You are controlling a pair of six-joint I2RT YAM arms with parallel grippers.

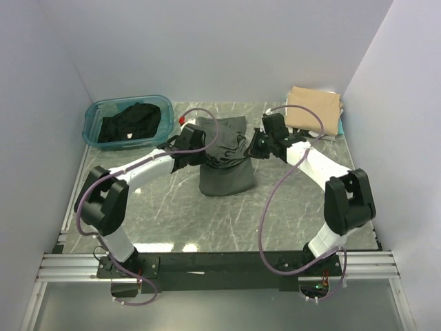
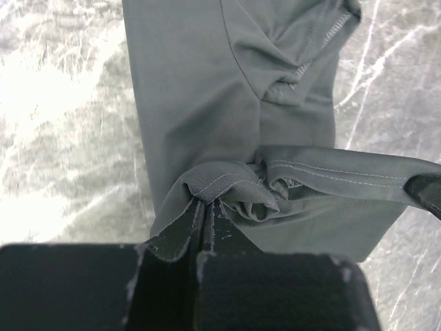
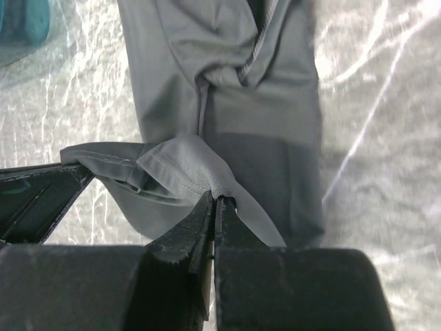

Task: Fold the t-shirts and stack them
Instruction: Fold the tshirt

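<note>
We are clamping our left end effector (image 2: 204, 205) and right end effector (image 3: 215, 200) on opposite edges of the charcoal-grey t-shirt (image 1: 224, 178), holding that end raised, likely to fold it over.

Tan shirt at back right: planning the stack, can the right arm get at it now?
Likely not yet: the right gripper is shut on the grey t-shirt, though the tan shirt lies close, unobstructed.
</note>
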